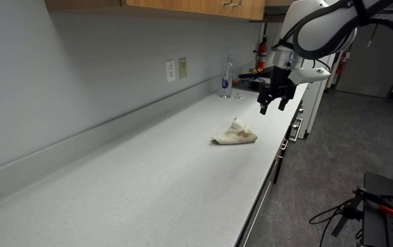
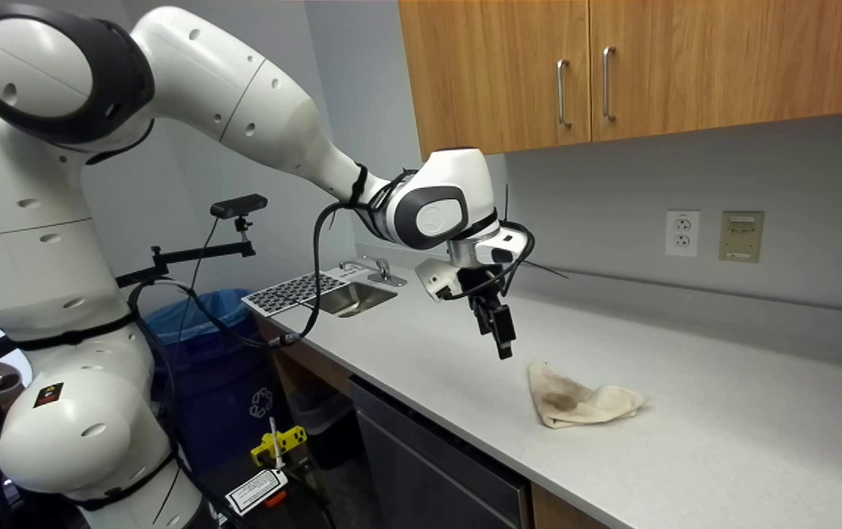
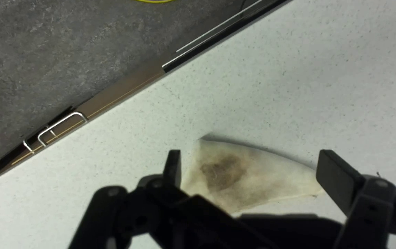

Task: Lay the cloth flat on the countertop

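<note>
The cream cloth (image 1: 237, 134) lies crumpled on the pale countertop (image 1: 148, 185), folded over itself with a raised peak. Brown-tan stains mark the cloth (image 2: 566, 399) in both exterior views and from above. My gripper (image 2: 503, 351) hangs in the air over the counter, apart from the fabric and nearer the sink end. Seen from the wrist, the gripper (image 3: 250, 157) is open wide, and the cloth (image 3: 263, 173) shows below, between and beyond its fingers. Part of the cloth's near left side is hidden behind the gripper's body. Nothing is held.
A clear bottle (image 1: 227, 80) stands by the wall at the counter's far end, near dark items and cables. A sink (image 2: 353, 299) is set into the other end. Wooden cabinets (image 2: 649, 66) overhang the back. The counter's front edge (image 3: 163, 71) drops to the floor.
</note>
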Controlling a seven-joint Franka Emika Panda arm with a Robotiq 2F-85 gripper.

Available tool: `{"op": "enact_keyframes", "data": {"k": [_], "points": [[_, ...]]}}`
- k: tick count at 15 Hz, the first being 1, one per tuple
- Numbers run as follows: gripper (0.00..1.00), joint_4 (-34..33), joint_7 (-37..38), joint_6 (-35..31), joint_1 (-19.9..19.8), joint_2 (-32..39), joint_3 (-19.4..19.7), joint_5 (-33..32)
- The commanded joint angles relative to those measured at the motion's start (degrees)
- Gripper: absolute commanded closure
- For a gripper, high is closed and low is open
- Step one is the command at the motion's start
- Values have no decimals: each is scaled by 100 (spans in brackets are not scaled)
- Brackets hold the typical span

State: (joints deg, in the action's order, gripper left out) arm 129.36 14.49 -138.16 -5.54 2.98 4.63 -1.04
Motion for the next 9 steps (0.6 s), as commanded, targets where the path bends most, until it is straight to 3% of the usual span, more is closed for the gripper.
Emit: {"op": "enact_keyframes", "data": {"k": [1,9], "points": [[0,-741,423,-183,-15,711,178,-196],[0,-2090,1666,-350,156,2099,586,-130]]}}
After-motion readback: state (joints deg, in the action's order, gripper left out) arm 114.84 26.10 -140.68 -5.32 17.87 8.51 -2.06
